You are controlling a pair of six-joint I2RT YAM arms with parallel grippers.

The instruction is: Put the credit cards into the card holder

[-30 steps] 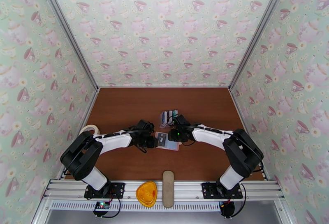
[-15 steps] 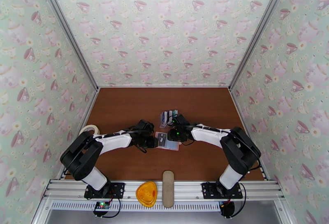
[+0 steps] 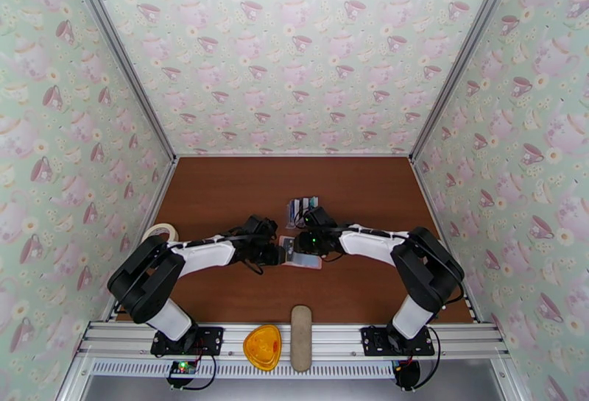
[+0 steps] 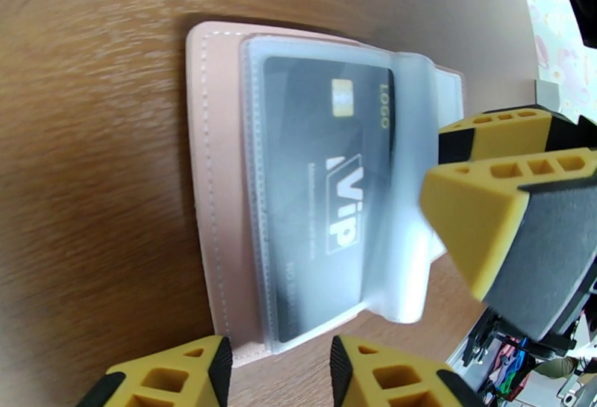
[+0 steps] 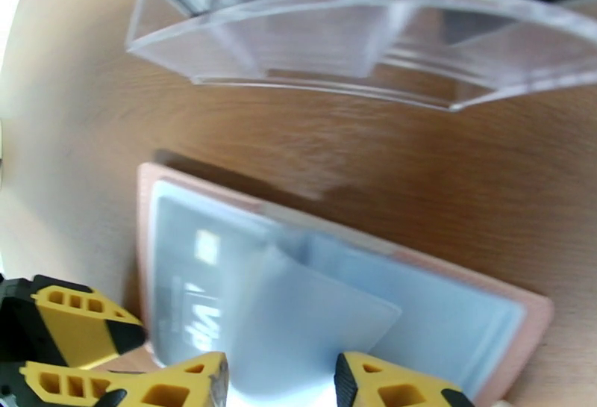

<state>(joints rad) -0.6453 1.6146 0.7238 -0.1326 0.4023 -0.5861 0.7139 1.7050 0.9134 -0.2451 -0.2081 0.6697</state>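
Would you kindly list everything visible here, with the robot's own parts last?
table: one, brown wood, inside the enclosure
walls: three, pale teacup wallpaper, around the table
card holder: one, pale pink, open mid-table between the hands
black card: one, inside the card holder's clear sleeve
clear rack: one, transparent, just beyond the card holder
credit cards: several, dark and light, upright in the clear rack
tape roll: one, whitish, table's left edge
orange object: one, near rail
beige case: one, beside the orange object
left hand: one, yellow-black, jaws apart
right hand: one, yellow-black, jaws apart
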